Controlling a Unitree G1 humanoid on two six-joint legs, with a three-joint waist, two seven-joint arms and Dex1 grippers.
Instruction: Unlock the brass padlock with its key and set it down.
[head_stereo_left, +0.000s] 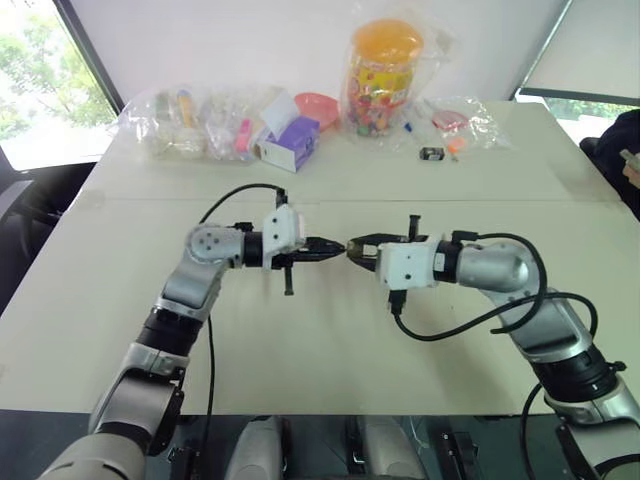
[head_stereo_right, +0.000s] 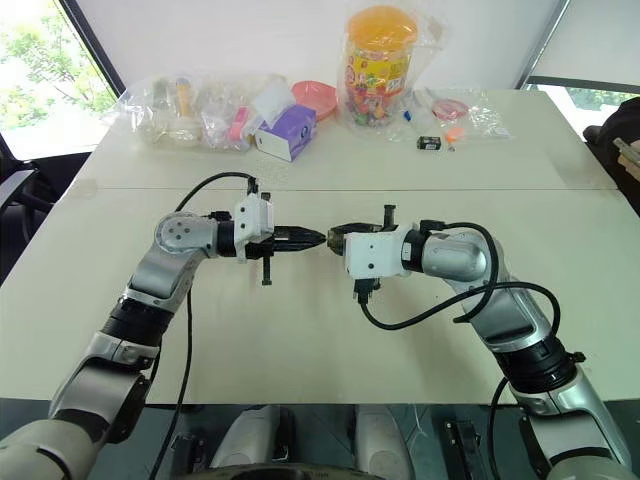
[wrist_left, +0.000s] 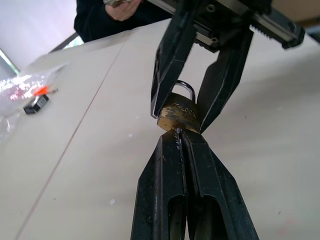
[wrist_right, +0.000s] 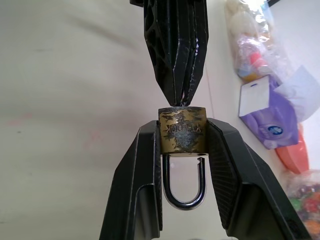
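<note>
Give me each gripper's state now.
Left gripper: closed on a key in the brass padlock's base.
Right gripper: closed on the brass padlock, held above the table.

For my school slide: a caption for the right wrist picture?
Right gripper holds the brass padlock; left gripper pinches its key.

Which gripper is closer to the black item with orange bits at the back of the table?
Right. The right gripper sits mid-table, clamped on the brass padlock, on the black item's side. The left gripper meets it tip to tip, farther off.

Soft daylight from the window (head_stereo_left: 40, 70) on my left lights my bench (head_stereo_left: 330, 330) evenly; shadows faint, wrist backgrounds blurred.
</note>
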